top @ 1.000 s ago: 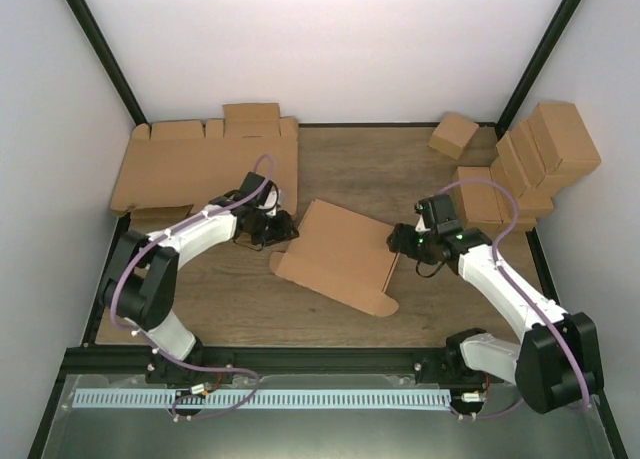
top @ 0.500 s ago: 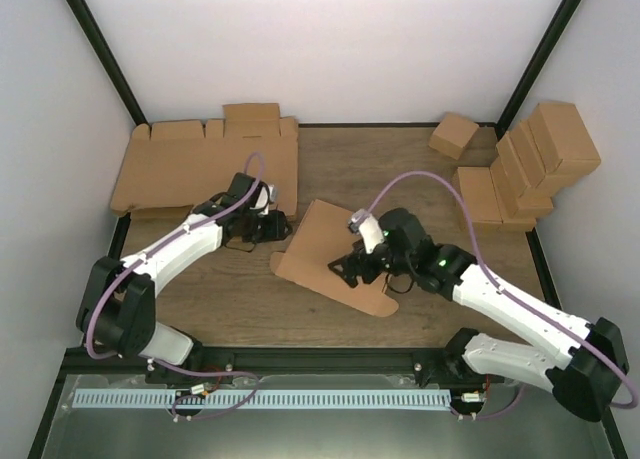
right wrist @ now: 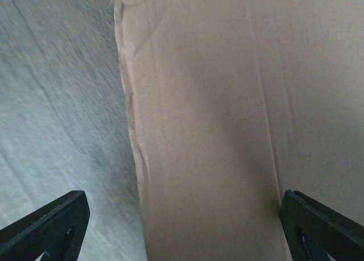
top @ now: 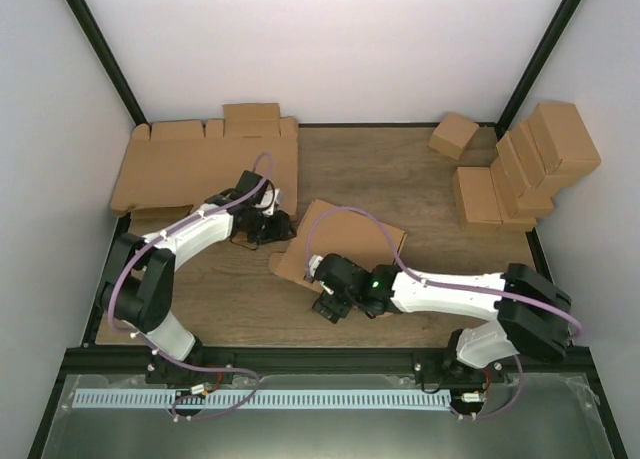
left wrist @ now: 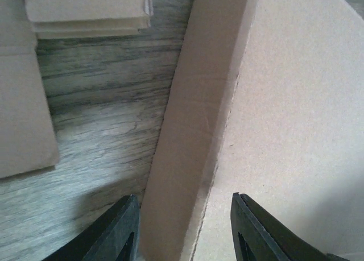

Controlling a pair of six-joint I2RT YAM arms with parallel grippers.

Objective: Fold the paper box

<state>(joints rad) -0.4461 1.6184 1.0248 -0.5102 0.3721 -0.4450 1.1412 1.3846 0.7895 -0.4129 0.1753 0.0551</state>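
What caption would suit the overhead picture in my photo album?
The left fingers and the right fingers sit at the edges of a brown paper box on a wooden table.

— What colour is the paper box (top: 350, 241)?
— Plain brown, unprinted. The table (top: 400, 169) is grey-brown wood grain.
— And the right arm (top: 445, 291)?
— White with black joints; its cable (top: 345, 210) is purple.

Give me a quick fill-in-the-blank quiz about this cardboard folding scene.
The pile of flat cardboard sheets lies at the table's back ___ corner. The small boxes are stacked at the back ___. The right gripper hangs over the paper box's edge with jaws ___. Missing words: left; right; open.
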